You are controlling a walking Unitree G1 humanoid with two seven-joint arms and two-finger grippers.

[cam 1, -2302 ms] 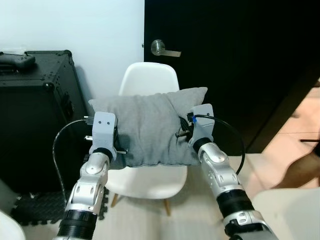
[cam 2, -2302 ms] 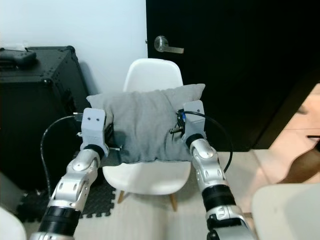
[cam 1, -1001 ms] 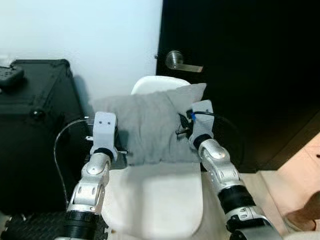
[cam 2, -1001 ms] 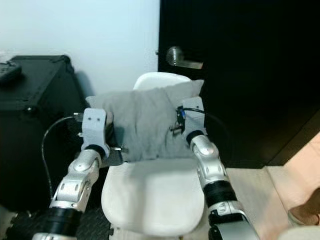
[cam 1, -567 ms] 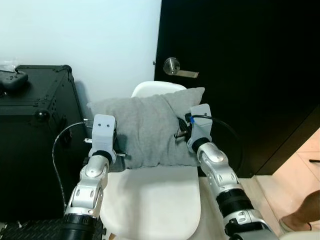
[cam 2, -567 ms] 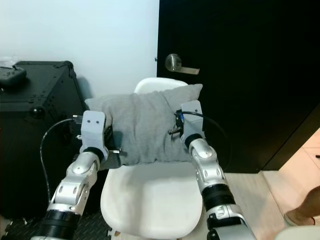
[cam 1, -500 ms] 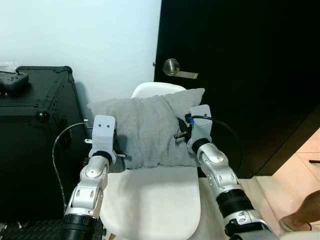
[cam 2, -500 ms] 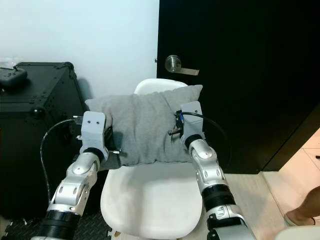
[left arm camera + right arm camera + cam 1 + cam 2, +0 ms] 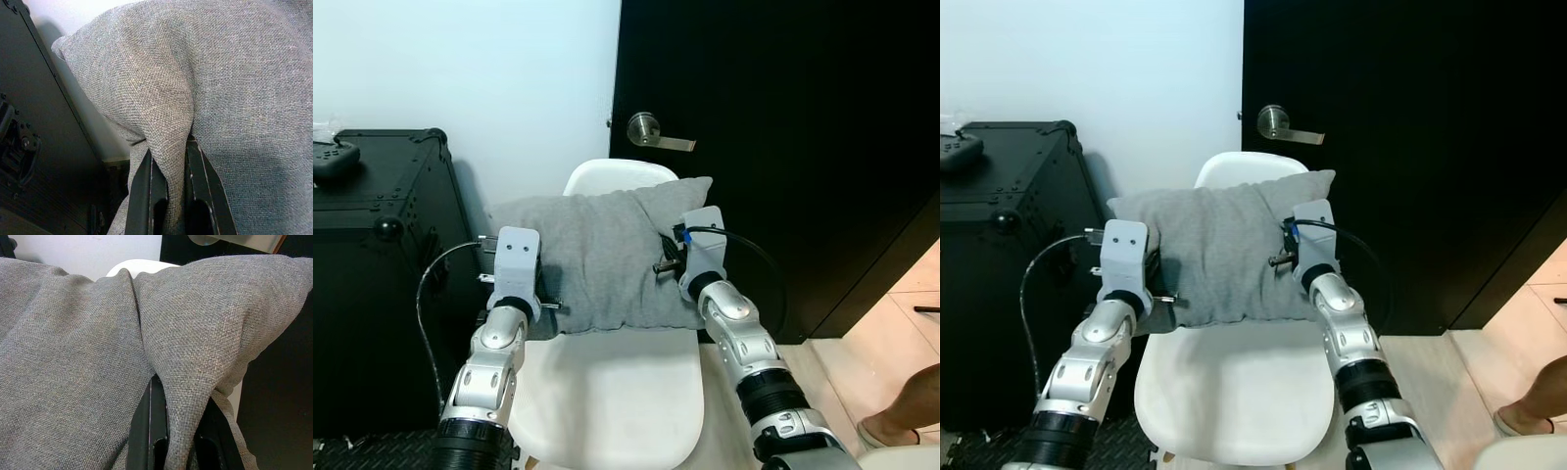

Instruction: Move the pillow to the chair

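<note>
Compared with a couple seconds back, the whole view is sitting way closer to the white chair (image 9: 607, 392) now, so the camera's moved in; the seat is taking up the lower middle and the door handle (image 9: 656, 135) is showing lower down. Pillow and arms are looking basically the same relative to each other.

So the gray pillow (image 9: 597, 259) is being held up in the air between both arms, hanging just in front of the chair's backrest and above the rear edge of the seat. Can't really tell if its bottom edge is touching the seat or just hovering over it.

Left gripper (image 9: 168, 181) is pinching a fold of fabric at the pillow's left edge; in the left wrist view you can see the cloth bunching up between the two black fingers (image 9: 142, 196), so it's clamped on the pillow. Right gripper (image 9: 178, 431) is doing the same thing on the right side, with a ridge of fabric squeezed between its fingers (image 9: 149, 426), near the pillow's upper right corner.

Off to the left, a big black case (image 9: 372, 284) is standing against the white wall (image 9: 480, 78), just beside the chair. Behind the chair the black door (image 9: 783, 147) is filling the right side. Someone's foot (image 9: 901, 421) is poking in at the bottom right corner on the light floor.
</note>
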